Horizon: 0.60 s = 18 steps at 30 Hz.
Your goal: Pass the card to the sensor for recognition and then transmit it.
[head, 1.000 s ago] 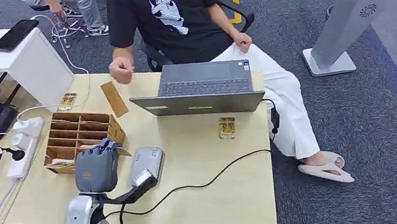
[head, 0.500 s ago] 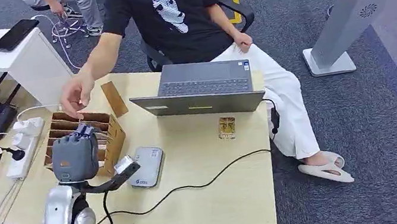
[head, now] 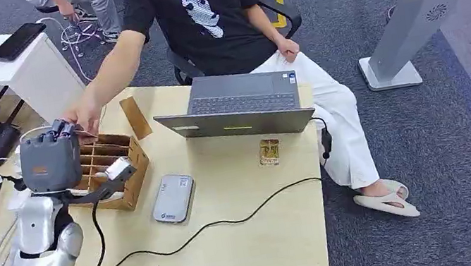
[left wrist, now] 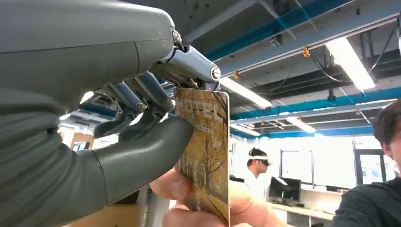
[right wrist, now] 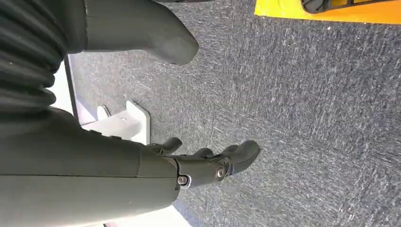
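So my left hand (left wrist: 94,142) pinches the card (left wrist: 204,151) upright, letting the person's hand (left wrist: 208,203) take it; my right hand (right wrist: 203,165) hangs loosely open.

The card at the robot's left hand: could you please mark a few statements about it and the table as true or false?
1. The left hand pinches the card. True.
2. A person's hand touches the card's lower end. True.
3. The laptop is closed. False: it is open.
4. The grey card reader sits inside the wooden organizer. False: it lies on the table beside it.
5. The right hand holds a card. False: it hangs empty above carpet.
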{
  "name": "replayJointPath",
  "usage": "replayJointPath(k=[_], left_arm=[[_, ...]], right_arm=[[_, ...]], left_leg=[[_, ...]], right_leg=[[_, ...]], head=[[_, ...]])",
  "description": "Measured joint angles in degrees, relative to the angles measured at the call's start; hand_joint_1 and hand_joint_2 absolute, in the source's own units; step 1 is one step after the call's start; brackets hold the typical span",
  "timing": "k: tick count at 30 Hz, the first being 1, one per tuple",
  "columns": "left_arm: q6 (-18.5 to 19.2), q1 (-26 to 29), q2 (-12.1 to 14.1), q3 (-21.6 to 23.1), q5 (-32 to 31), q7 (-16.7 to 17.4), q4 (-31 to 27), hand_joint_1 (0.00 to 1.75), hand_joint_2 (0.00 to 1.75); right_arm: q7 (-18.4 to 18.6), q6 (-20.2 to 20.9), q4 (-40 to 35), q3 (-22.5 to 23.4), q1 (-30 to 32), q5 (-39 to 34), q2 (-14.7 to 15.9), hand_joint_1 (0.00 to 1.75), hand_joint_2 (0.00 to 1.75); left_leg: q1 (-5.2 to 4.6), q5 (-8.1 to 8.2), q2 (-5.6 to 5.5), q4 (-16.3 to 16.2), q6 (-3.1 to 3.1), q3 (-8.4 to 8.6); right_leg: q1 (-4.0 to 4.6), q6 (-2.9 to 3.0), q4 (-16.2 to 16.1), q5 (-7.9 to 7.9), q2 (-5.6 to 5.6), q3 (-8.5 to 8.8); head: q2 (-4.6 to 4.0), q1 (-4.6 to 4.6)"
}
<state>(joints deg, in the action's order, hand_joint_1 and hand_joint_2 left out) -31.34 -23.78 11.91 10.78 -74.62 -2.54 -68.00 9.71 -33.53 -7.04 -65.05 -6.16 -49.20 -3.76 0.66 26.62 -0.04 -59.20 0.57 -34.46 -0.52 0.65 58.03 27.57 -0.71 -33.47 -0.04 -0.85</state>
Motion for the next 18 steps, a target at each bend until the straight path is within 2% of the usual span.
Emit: replayJointPath(k=[1, 2, 9, 18], left_arm=[[-0.09, 0.01, -0.05, 0.0, -0.13, 0.0, 0.09, 0.31, 1.75], [-0.15, 0.0, -0.11, 0.0, -0.13, 0.0, 0.15, 0.0, 1.75], [-2.34, 0.04, -0.85, 0.0, 0.77, -0.13, 0.31, 0.0, 1.75], [-2.47, 2.4, -1.73, 0.02, -0.29, -1.22, -1.92, 0.0, 1.75]], right_arm=[[0.19, 0.0, 0.0, -0.04, -0.02, -0.02, 0.02, 0.0, 1.75], [0.28, 0.0, 0.0, -0.11, -0.04, -0.04, 0.02, 0.0, 1.75], [0.39, 0.02, 0.0, -0.33, -0.13, -0.63, 0.04, 0.0, 1.75], [-0.02, -0.09, 0.0, -0.33, -0.14, -1.94, 0.11, 0.0, 1.75]], left_leg=[[0.0, 0.0, 0.0, 0.0, 0.0, 0.0], [0.0, 0.0, 0.0, 0.0, 0.0, 0.0], [0.0, 0.0, 0.0, 0.0, 0.0, 0.0], [0.0, 0.0, 0.01, 0.0, 0.0, 0.0]], right_leg=[[0.0, 0.0, 0.0, 0.0, 0.0, 0.0], [0.0, 0.0, 0.0, 0.0, -0.01, 0.0], [0.0, 0.0, 0.0, 0.0, 0.0, -0.01], [0.0, 0.0, 0.0, 0.0, 0.0, -0.01]], head=[[0.0, 0.0], [0.0, 0.0], [0.0, -0.02], [0.0, 0.0]])
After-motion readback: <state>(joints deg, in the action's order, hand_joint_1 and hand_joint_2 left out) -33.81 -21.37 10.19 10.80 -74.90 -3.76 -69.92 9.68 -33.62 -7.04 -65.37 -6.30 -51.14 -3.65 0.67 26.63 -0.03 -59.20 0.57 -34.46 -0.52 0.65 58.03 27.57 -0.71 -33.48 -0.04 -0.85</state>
